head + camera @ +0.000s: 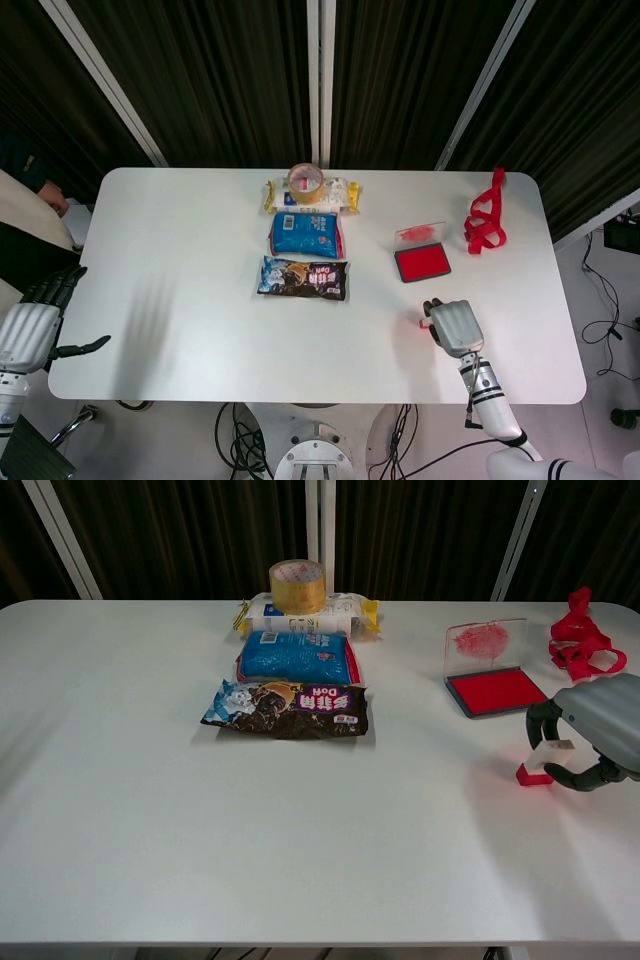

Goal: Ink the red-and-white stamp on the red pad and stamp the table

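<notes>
Red-and-white, the little block stamp (541, 763) is sitting on the white table (300, 830), just in front of the open red ink pad (495, 690). Your right hand (597, 730) is curling its dark fingers (540, 720) around the stamp and holding it. Your left hand (35, 325) is hanging off the table's left edge, holding nothing, with its fingers spread apart.

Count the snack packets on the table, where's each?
3, in a row mid-table: yellow-ended packet farthest back under the tape roll, blue packet in the middle, dark packet nearest. None looks hidden.
</notes>
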